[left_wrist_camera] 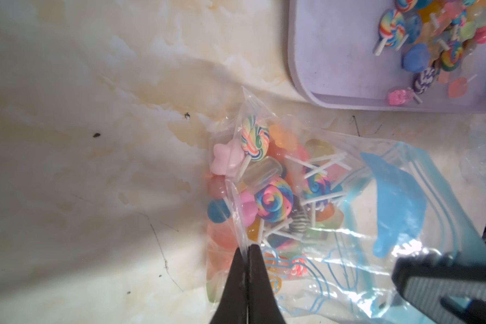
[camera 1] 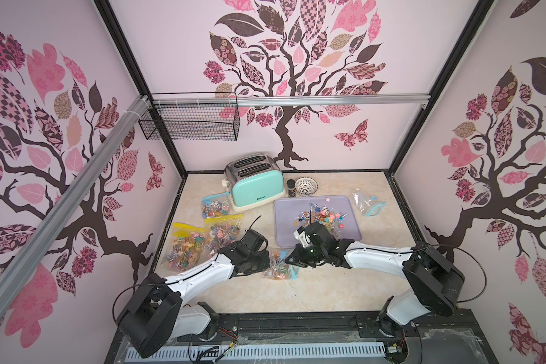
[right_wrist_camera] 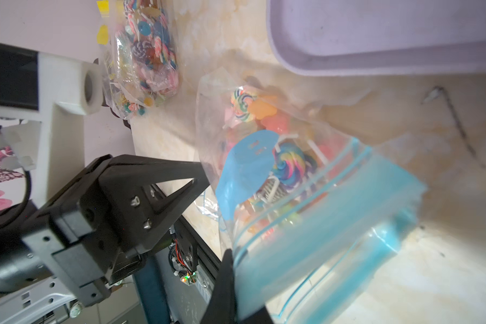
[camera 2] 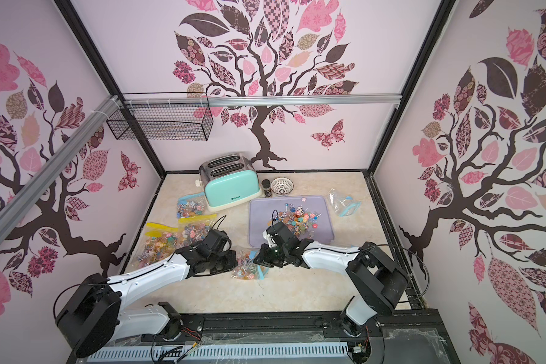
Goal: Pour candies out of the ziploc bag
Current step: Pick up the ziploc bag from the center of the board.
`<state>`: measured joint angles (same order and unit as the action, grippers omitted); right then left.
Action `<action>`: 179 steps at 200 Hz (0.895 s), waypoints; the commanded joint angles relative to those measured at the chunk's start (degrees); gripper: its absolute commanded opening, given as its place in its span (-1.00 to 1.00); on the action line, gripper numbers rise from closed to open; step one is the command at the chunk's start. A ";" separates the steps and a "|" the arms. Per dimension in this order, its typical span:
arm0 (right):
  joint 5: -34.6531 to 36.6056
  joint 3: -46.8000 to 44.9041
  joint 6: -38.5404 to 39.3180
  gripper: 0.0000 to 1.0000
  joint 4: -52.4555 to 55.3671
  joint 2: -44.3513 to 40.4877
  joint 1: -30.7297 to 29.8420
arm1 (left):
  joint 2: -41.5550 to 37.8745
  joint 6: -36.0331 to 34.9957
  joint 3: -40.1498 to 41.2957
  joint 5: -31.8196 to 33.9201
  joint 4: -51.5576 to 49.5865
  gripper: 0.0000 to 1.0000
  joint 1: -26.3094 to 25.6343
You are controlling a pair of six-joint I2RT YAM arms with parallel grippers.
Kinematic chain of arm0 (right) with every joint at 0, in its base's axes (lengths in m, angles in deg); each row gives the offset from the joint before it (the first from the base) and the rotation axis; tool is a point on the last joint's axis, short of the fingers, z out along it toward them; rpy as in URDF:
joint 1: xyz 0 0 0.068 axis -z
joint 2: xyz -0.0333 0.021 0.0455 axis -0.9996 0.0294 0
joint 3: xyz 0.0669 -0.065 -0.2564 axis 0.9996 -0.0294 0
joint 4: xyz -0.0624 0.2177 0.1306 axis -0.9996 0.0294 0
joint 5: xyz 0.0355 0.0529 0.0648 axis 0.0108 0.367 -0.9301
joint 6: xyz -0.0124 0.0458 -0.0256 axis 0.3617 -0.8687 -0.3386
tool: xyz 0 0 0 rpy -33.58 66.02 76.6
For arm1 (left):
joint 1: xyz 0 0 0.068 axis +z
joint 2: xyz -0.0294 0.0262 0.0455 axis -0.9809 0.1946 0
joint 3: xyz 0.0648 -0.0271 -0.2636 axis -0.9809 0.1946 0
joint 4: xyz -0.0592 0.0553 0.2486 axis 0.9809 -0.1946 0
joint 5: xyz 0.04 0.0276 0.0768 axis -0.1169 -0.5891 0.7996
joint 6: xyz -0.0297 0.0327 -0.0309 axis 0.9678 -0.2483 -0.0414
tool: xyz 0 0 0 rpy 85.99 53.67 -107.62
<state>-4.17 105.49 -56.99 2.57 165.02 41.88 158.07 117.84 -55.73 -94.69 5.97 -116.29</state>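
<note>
A clear ziploc bag (camera 1: pixel 276 268) (camera 2: pixel 248 264) with a blue zip lies on the table in front of the lilac tray (camera 1: pixel 350 233), between my two grippers. Candies (left_wrist_camera: pixel 272 202), swirled lollipops on white sticks, fill it. My left gripper (left_wrist_camera: pixel 247 248) (camera 1: pixel 264 260) is shut on a fold of the bag's clear plastic at its closed end. My right gripper (right_wrist_camera: pixel 233 261) (camera 1: pixel 292 261) is shut on the blue zip edge (right_wrist_camera: pixel 334 238). A heap of loose candies (camera 1: pixel 320 219) lies on the tray.
Three more filled bags (camera 1: pixel 183 252) (camera 1: pixel 223 231) (camera 1: pixel 215 208) lie to the left. An empty bag (camera 1: pixel 366 201) lies right of the tray. A mint toaster (camera 1: pixel 254 182), a dark jar (camera 1: pixel 291 188) and a white bowl (camera 1: pixel 307 186) stand behind.
</note>
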 commanded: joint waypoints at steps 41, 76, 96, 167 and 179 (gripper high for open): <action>5.58 15.05 11.76 -1.00 16.28 -3.51 2.89 | -6.28 0.36 -7.72 0.35 -0.15 -1.00 0.12; 5.23 22.15 16.76 -1.00 21.88 -3.06 8.41 | -1.14 -1.44 -15.03 1.92 0.49 -1.00 0.12; 5.72 25.15 19.63 -1.00 23.78 -2.75 12.57 | 4.31 -3.08 -20.74 1.99 1.37 -1.00 0.16; -1.32 29.39 25.18 -1.00 24.17 4.35 32.27 | 30.99 -7.36 -44.50 -2.90 5.41 -1.00 -0.23; -2.19 29.71 25.46 -1.00 23.32 6.59 34.62 | 35.90 -8.04 -48.97 -4.25 5.14 -1.00 -0.19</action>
<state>-4.08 133.29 -34.15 26.46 167.97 72.11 186.55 112.33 -98.03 -96.53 10.71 -116.38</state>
